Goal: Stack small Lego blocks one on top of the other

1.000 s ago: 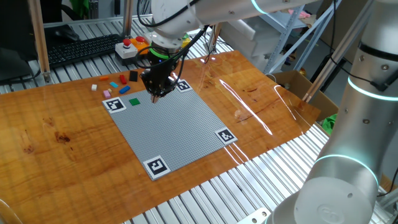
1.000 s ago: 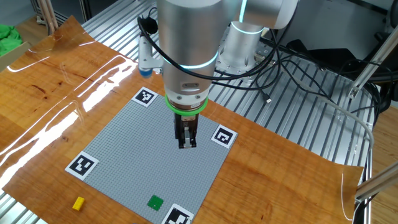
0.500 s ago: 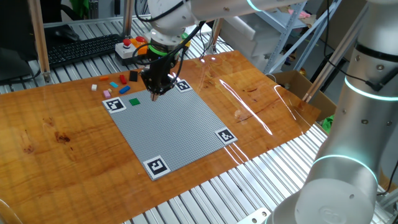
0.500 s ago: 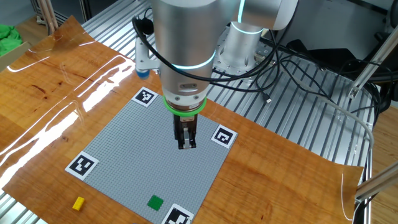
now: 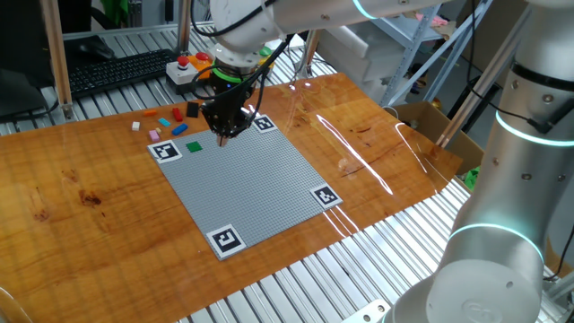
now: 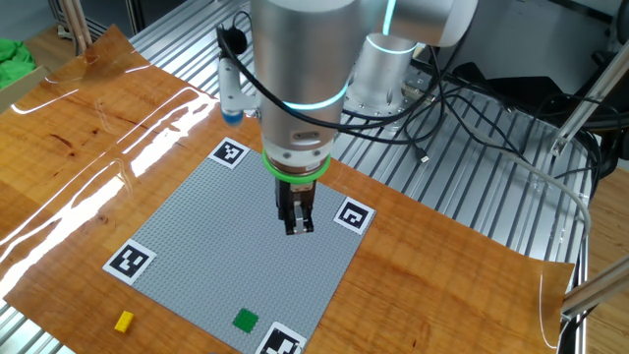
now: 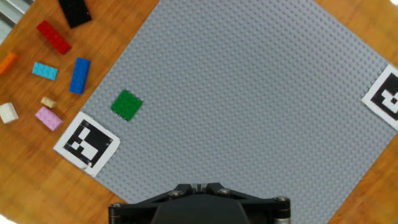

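A green small Lego block [image 7: 127, 104] sits on the grey baseplate [image 7: 261, 93] near its marker corner; it also shows in both fixed views [image 5: 194, 146] [image 6: 245, 320]. Loose small blocks lie on the wood beside the plate: red [image 7: 53, 37], black [image 7: 74, 10], orange [image 7: 7, 62], light blue [image 7: 45, 71], blue [image 7: 79, 75], pink [image 7: 48, 118], white [image 7: 8, 112]. A yellow one [image 6: 124, 321] lies off the plate's edge. My gripper [image 6: 296, 228] hangs above the plate's back part, shut, with nothing visible between the fingers. It is to the right of the green block [image 5: 224, 136].
A box with red push buttons [image 5: 193, 67] and a keyboard [image 5: 117, 72] stand behind the blocks. Black-and-white markers [image 7: 86, 142] mark the plate's corners. A cardboard box [image 5: 430, 121] sits at the table's far right.
The gripper has not moved. The blocks have not moved.
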Controlling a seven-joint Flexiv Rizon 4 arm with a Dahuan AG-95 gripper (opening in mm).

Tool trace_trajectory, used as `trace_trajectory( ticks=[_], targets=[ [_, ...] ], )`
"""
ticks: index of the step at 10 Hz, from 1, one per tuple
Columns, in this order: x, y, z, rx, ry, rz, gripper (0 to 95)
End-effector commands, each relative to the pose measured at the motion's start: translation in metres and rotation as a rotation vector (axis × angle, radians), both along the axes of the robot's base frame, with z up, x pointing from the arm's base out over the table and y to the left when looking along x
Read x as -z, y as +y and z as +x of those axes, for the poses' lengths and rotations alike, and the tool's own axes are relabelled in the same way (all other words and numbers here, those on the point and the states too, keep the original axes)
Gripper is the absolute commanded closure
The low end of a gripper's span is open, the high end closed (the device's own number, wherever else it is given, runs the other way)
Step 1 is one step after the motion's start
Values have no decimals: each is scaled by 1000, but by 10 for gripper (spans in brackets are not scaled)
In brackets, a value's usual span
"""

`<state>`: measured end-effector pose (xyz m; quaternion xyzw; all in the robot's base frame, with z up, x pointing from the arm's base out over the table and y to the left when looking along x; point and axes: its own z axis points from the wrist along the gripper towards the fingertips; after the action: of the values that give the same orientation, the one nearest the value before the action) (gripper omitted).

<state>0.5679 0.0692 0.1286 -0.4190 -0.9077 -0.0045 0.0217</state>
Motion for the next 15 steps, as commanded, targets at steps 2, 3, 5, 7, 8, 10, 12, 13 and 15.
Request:
trace_trajectory(
  ticks=[2, 3, 5, 7, 8, 10, 12, 13, 15],
  targets=[
    [0, 0, -1, -24, 2, -10, 950],
    [0, 0, -1, 22, 4, -26, 950],
    [0, 0, -1, 26, 1, -15, 950],
    [0, 0, -1, 67, -7, -21, 950],
    [6, 4, 6, 112, -8, -21, 950],
    [12, 12, 24, 158, -7, -25, 950],
    [16, 19, 44, 210, -7, -25, 760],
    [22, 24, 59, 227, -7, -26, 760],
    [30, 28, 84, 230, -6, -27, 760]
  ],
)
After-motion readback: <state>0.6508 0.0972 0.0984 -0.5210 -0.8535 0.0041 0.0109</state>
